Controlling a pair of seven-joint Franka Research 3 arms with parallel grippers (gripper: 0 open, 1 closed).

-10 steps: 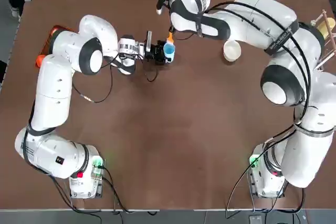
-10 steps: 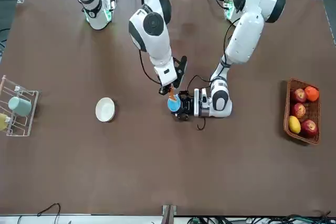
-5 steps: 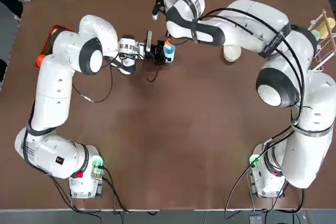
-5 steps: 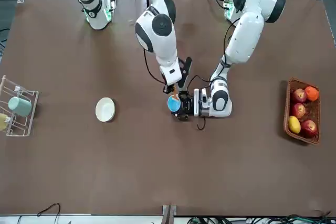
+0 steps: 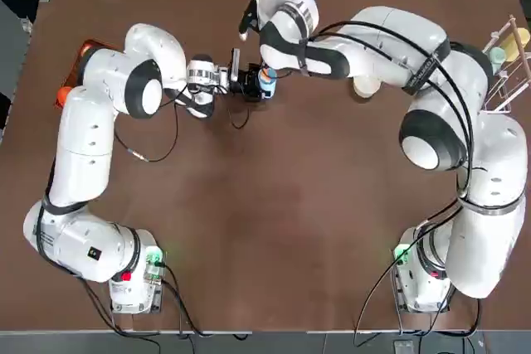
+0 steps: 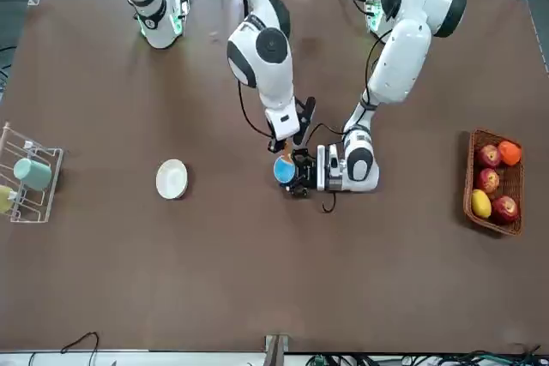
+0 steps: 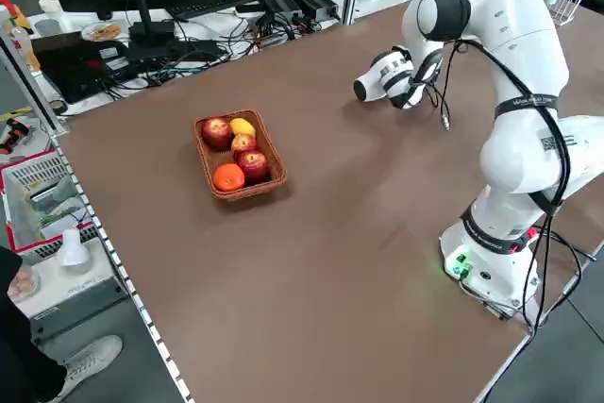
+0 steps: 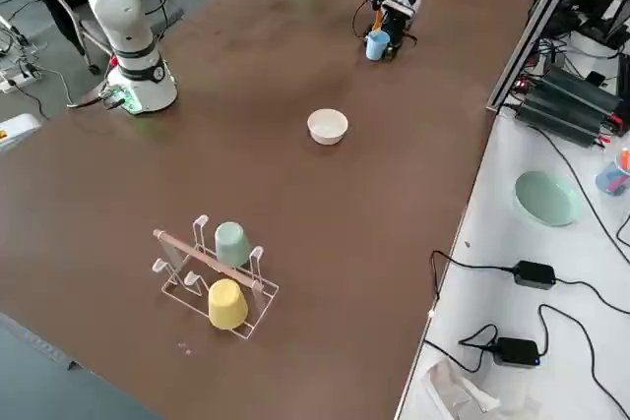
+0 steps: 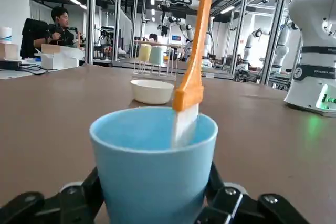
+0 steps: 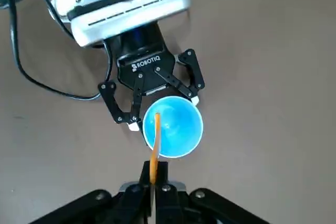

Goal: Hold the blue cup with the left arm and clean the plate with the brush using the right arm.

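The blue cup [image 5: 266,82] [image 6: 283,170] [image 8: 377,44] stands upright on the table at the far middle. My left gripper [image 5: 259,84] [image 10: 165,113] lies low along the table and is shut on the cup's sides. Directly above the cup, my right gripper [image 10: 153,177] [image 6: 286,144] is shut on the orange-handled brush [image 9: 194,66] [image 10: 154,148]. The brush points down, with its pale bristles inside the cup [image 9: 155,166]. The plate [image 6: 171,179] [image 8: 328,126] [image 9: 151,91], a small white dish, sits apart toward the robot's right, with nothing touching it.
A wire rack [image 8: 217,277] [image 6: 26,182] with a teal and a yellow cup stands at the robot's far right. A basket of fruit [image 6: 495,182] [image 7: 236,153] sits at its far left. Bare brown table lies nearer the arm bases.
My right arm has swung further over the cup, so the brush now stands with its bristles in the cup. The left gripper and the cup have stayed put.
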